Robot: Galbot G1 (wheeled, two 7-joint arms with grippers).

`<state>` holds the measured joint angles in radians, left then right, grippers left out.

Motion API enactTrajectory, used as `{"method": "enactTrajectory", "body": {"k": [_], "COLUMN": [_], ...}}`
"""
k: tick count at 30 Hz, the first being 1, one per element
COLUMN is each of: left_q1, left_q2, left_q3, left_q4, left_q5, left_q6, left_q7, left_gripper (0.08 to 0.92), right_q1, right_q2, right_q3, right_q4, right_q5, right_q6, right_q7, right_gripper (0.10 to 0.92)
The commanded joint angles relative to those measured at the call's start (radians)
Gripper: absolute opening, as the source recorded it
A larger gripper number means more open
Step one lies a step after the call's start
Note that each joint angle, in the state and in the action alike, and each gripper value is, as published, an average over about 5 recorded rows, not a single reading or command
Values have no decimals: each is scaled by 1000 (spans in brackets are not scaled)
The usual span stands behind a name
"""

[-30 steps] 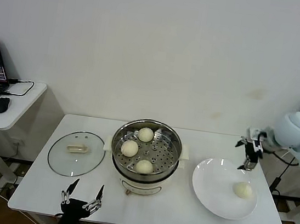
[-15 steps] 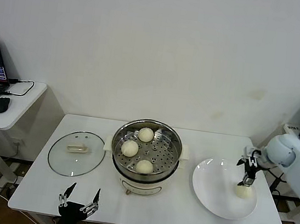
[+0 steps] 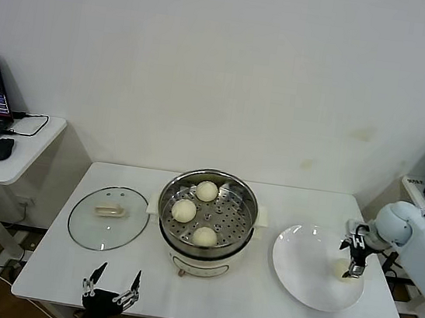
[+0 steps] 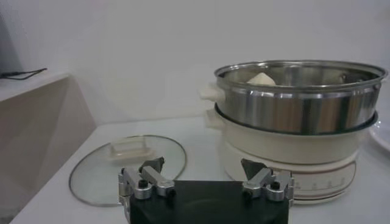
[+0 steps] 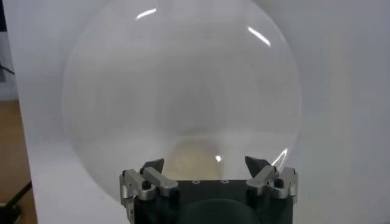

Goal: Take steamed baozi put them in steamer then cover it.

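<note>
Three steamed baozi point(image 3: 207, 190) sit on the perforated tray inside the steamer point(image 3: 207, 215), which stands at the middle of the desk point(image 3: 57, 264): one toward the far wall of the pot, one toward the left wall, one near the front wall, all apart from one another. A fourth bun point(image 3: 343, 269) lies on the white plate point(image 3: 300, 268) toward the desk's right edge, on the plate's right part. The right gripper point(image 3: 355, 260) hangs directly over that bun with its fingers spread wide, one to each side of it; in the right wrist view the bun point(image 5: 194, 159) shows between the two fingertips point(image 5: 152, 167), and whether they touch it cannot be told. The cover point(image 3: 108, 217) lies flat on the desk to the left of the steamer, just beside it, its cream handle facing up. The left gripper point(image 3: 111, 285) waits at the desk's front edge, in front of the cover, fingers spread and holding nothing.
</note>
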<state>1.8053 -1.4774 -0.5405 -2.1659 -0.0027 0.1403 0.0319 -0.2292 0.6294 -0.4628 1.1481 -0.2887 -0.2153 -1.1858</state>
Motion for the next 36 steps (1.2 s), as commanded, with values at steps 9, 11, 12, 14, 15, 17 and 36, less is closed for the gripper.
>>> {"method": "enactTrajectory", "body": {"k": [9, 11, 12, 14, 15, 17, 36], "left_q1": [4, 4, 4, 3, 2, 0, 6], "left_q2": [-1, -2, -2, -3, -4, -4, -15], "left_q3": [-4, -2, -1, 0, 0, 0, 11], "left_q4": [2, 3, 4, 4, 5, 6, -3], "left_q5": [2, 3, 3, 3, 3, 3, 22], "left_q6": [-1, -1, -1, -1, -1, -1, 0], "left_q7": [-1, -1, -1, -1, -1, -1, -3], "left_gripper": [823, 823, 823, 823, 823, 823, 823], "right_q1": [-42, -42, -42, -42, -43, -45, -14], "right_q2": [35, 31, 29, 27, 28, 32, -1], "right_q3": [33, 33, 33, 33, 32, 33, 26], "right_q4": [-69, -66, -64, -62, -64, -70, -17], "right_q5": [-56, -60, -61, -59, -55, -43, 14], "right_q6": [13, 13, 13, 13, 13, 11, -40], "right_q7": [33, 27, 26, 26, 31, 42, 30], "right_gripper": [823, 823, 823, 823, 823, 823, 639]}}
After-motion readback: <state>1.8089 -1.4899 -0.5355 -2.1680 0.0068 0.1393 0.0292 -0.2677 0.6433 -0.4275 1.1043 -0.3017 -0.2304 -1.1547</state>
